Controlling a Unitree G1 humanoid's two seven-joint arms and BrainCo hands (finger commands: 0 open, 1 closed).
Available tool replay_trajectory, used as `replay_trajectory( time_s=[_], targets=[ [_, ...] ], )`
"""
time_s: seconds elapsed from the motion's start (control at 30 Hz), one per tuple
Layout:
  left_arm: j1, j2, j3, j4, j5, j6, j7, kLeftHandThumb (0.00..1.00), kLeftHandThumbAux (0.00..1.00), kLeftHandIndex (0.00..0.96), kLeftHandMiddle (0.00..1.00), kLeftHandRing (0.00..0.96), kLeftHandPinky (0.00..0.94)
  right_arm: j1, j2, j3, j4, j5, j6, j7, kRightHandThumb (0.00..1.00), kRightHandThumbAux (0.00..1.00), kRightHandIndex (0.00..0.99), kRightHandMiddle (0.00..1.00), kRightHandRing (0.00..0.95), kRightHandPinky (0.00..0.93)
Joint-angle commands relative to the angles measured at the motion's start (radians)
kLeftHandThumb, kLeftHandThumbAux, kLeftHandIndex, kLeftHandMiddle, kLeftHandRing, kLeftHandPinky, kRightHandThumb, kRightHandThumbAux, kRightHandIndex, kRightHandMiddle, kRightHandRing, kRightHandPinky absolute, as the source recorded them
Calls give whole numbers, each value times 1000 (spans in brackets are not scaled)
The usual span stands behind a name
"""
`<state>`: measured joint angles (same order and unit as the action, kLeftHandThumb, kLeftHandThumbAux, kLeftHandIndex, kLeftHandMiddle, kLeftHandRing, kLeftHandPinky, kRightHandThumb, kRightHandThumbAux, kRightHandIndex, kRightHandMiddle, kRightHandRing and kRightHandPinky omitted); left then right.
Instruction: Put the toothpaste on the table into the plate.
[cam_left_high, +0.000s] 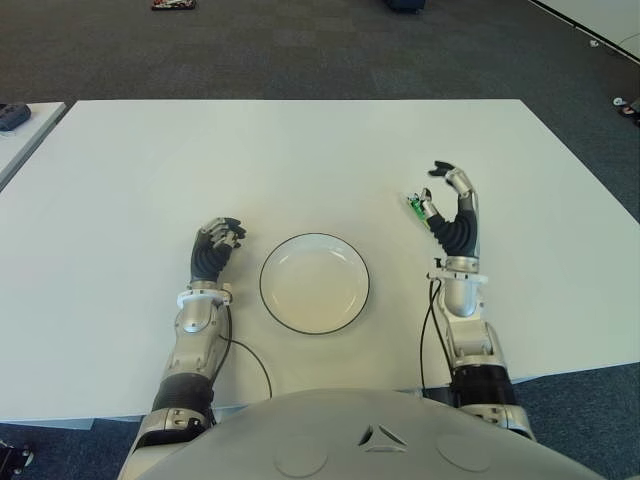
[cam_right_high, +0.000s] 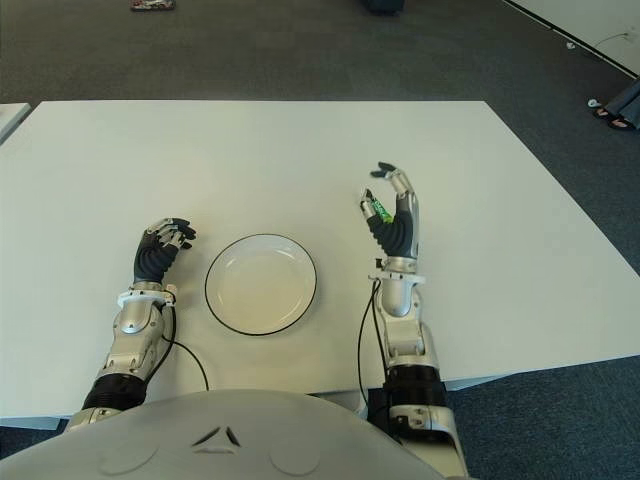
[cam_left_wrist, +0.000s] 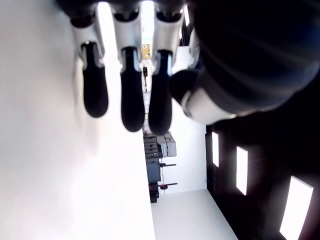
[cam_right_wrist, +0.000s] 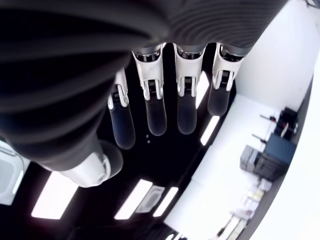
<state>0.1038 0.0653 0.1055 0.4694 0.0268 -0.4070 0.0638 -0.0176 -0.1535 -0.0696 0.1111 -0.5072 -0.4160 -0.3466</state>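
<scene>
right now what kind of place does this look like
Probably an office or lab: a plain white table on grey carpet, ceiling light panels and stacked equipment in the left wrist view.

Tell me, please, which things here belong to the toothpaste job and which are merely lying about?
Belong: small green-and-white toothpaste tube at the right hand; round white plate with dark rim; white table.
Lying about: dark object at the neighbouring table's edge; idle left hand, left of the plate.
</scene>
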Motion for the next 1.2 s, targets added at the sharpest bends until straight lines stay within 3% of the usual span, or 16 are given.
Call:
replay_trajectory(
  time_s=[0.03,0.17,0.37,0.6,0.73,1.2],
  targets=[
    [37,-11,-5,32,8,49,12,704,721,427,495,488,477,-102,-42,-9,42,-43,60,-44,522,495,74,113,91,59],
    [40,-16,-2,27,3,55,17,703,721,427,486,482,474,-119,-59,2,59,-69,92,-76,529,447,38,83,62,52],
    [47,-26,4,18,-9,59,23,703,722,427,473,474,472,-133,-83,28,42,-96,197,-43,547,384,3,13,9,30],
    [57,-40,16,8,-29,69,20,703,722,427,461,464,468,-214,-126,87,20,-161,411,111,546,299,0,0,0,2],
    [58,-41,18,14,-37,61,12,704,722,427,465,468,474,-267,-153,117,40,-175,492,190,551,256,0,0,0,0],
    [71,-40,11,2,-21,52,18,705,722,427,462,466,472,-365,-231,211,143,-197,572,293,573,162,0,0,0,0]
  ],
)
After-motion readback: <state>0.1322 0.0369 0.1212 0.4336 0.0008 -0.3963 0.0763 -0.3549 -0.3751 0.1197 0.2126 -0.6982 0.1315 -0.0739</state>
